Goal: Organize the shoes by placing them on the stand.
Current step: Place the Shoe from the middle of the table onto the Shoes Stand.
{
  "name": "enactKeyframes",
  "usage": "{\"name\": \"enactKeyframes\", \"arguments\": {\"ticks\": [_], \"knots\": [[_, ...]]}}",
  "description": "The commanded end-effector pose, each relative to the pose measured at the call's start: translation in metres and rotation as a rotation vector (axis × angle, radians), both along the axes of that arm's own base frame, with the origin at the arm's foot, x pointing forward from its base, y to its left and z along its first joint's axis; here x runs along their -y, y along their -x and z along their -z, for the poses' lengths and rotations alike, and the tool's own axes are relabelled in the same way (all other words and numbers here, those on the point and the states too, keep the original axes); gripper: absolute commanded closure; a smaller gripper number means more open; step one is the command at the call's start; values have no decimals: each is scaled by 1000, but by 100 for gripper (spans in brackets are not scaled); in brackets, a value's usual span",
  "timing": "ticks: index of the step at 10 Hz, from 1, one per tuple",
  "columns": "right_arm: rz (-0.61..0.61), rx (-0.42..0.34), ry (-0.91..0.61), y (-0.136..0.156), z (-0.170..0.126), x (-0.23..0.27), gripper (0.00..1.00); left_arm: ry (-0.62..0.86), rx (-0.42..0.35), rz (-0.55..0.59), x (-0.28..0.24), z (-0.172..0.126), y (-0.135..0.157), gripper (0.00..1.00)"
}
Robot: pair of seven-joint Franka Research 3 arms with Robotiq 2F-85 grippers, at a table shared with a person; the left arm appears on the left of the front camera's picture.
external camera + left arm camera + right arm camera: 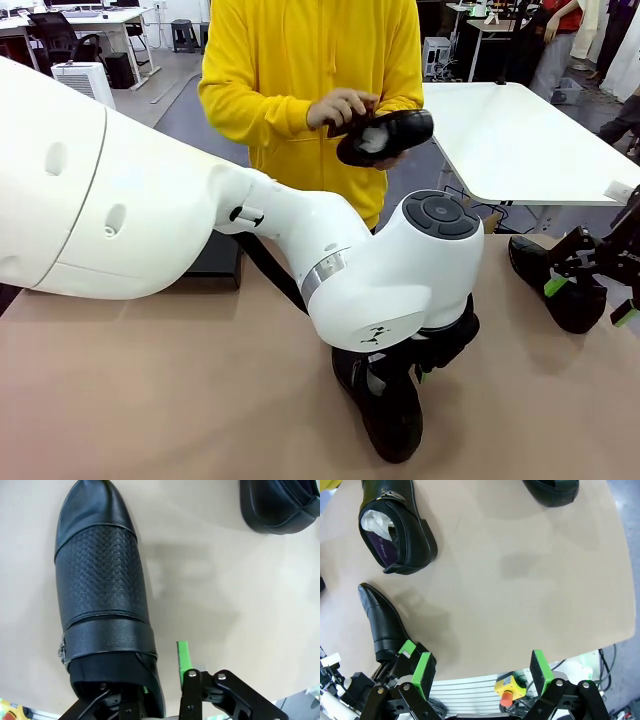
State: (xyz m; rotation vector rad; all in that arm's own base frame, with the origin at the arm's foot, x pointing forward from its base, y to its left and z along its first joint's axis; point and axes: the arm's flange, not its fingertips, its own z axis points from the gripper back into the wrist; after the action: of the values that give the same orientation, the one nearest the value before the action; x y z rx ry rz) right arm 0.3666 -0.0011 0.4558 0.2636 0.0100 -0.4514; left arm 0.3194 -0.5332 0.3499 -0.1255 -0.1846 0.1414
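Left gripper [155, 680] straddles one shoe's [100, 580] heel wall, jaws partway closed, firm hold unclear; the shoe's long axis runs far-to-near, toe away from the table's [150, 400] robot-side edge.

Black shoe [100, 595] lying on the tan worktop [225, 605], toe pointing up-frame, woven-look texture on top, buckled strap across it. At its heel end the left claw [152, 680] straddles the side wall, green pad [182, 652] just outside. A second shoe [280, 505] pokes in top right, well apart.
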Motion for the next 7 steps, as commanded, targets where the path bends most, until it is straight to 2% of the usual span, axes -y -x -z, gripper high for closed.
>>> {"name": "enactKeyframes", "arguments": {"ticks": [1, 3, 4, 7], "knots": [[-13, 6, 10, 2, 0, 2, 0, -14, -5, -36, -4, -2, 1, 79], [-13, 6, 10, 2, 0, 2, 0, -21, -15, -38, -5, 0, 2, 96], [-13, 6, 10, 2, 0, 2, 0, -21, -14, -38, -6, -1, 2, 100], [-13, 6, 10, 2, 0, 2, 0, -12, -13, -11, -11, -6, 5, 100]]}}
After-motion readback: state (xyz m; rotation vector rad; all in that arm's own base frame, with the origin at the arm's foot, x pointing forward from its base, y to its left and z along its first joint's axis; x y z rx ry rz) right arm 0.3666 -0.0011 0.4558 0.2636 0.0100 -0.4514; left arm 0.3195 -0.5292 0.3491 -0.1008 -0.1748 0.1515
